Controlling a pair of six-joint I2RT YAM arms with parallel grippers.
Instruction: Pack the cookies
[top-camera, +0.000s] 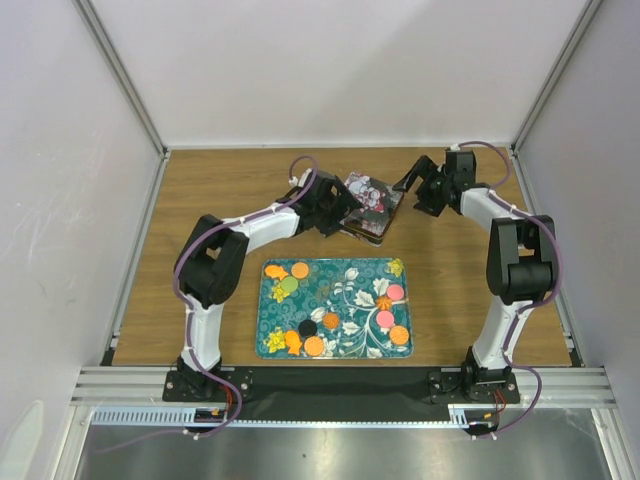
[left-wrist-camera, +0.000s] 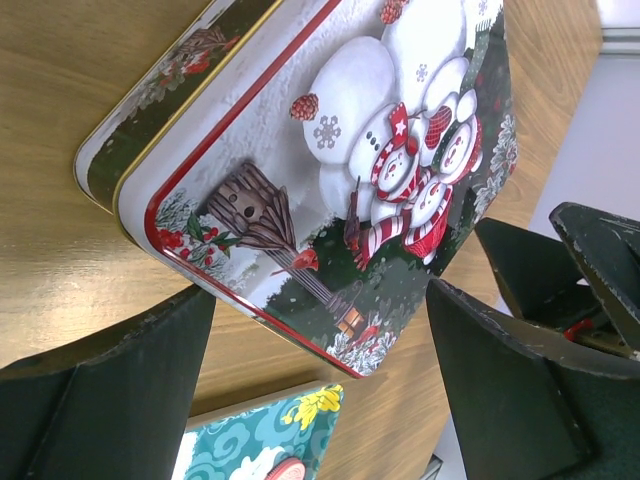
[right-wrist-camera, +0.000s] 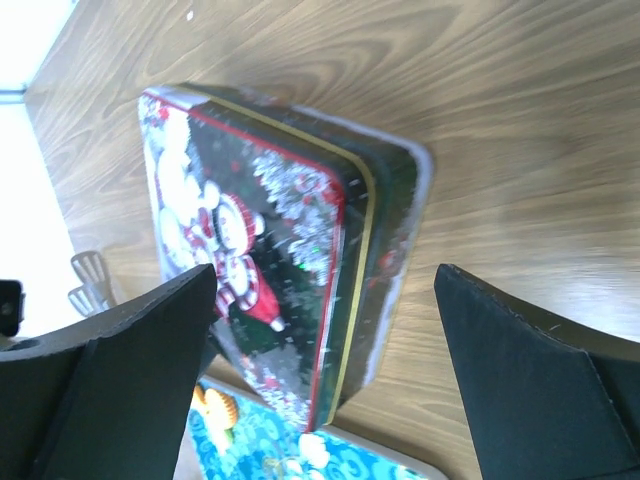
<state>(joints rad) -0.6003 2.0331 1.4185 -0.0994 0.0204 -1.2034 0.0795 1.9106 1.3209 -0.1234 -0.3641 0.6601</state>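
On the teal flowered tray (top-camera: 330, 285) lay the small flat round cookies (top-camera: 385, 319), orange, green, black and pink. My left gripper (left-wrist-camera: 320, 300) and right gripper (right-wrist-camera: 325, 280) stood spread wide, empty, beside the square snowman tin (top-camera: 372, 195). My wrist cameras saw mostly the tin.

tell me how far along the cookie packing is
Done: nothing packed; all cookies lie on the tray. In hand: the left gripper and right gripper flank the tin, open and empty; its lid is on. Left: open the tin, move every cookie in.
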